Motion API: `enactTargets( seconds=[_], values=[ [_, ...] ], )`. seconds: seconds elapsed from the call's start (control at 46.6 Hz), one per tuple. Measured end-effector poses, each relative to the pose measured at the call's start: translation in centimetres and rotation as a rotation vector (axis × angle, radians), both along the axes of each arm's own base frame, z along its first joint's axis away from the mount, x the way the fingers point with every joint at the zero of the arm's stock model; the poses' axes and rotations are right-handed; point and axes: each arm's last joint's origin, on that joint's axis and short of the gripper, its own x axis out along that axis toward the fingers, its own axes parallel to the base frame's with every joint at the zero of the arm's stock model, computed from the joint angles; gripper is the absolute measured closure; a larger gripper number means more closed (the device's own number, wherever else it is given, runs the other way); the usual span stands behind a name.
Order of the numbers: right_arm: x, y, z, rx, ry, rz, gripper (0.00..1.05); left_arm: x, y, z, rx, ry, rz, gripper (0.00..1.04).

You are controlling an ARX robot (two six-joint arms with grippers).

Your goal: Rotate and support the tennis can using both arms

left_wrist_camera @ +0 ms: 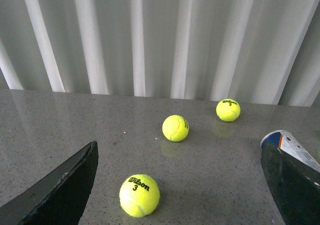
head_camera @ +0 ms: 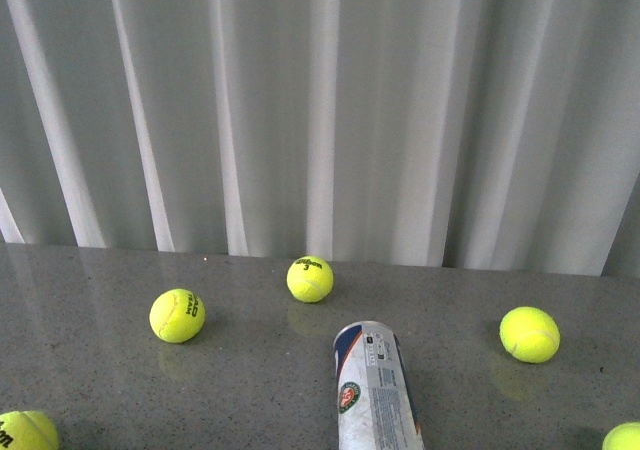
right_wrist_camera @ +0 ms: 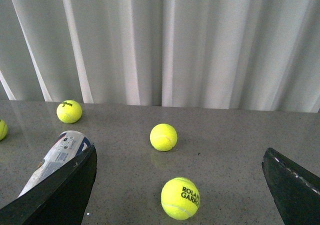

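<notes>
Tennis can [head_camera: 375, 395] flat, balls [head_camera: 310, 279] seemingly apart

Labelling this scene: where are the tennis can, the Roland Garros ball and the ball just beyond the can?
tennis can [head_camera: 378, 395]: front view, mid-label on its side.
Roland Garros ball [right_wrist_camera: 180, 198]: right wrist view, centre, by the print.
ball beyond the can [head_camera: 310, 279]: front view, centre of its felt.

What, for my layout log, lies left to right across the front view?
First the ball at the left edge → left ball → middle ball → tennis can → right ball → ball at the right edge.
</notes>
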Motion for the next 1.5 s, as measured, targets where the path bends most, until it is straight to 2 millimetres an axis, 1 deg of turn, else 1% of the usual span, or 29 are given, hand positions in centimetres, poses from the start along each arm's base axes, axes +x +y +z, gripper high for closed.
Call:
enactTargets(
  seconds=[1.416,1.437,1.502],
  values=[
    [0.00,0.00,-0.01,0.000,0.001,0.000,0.07,0.00,0.00,0.00,0.000,0.000,0.000,0.07],
    [0.03,0.00,-0.08,0.006,0.023,0.008,0.07,0.00,0.00,0.00,0.000,0.000,0.000,0.07],
    [0.29,0.02,0.22,0.066,0.226,0.075,0.07,0.00,0.00,0.00,0.000,0.000,0.000,0.07]
  ],
)
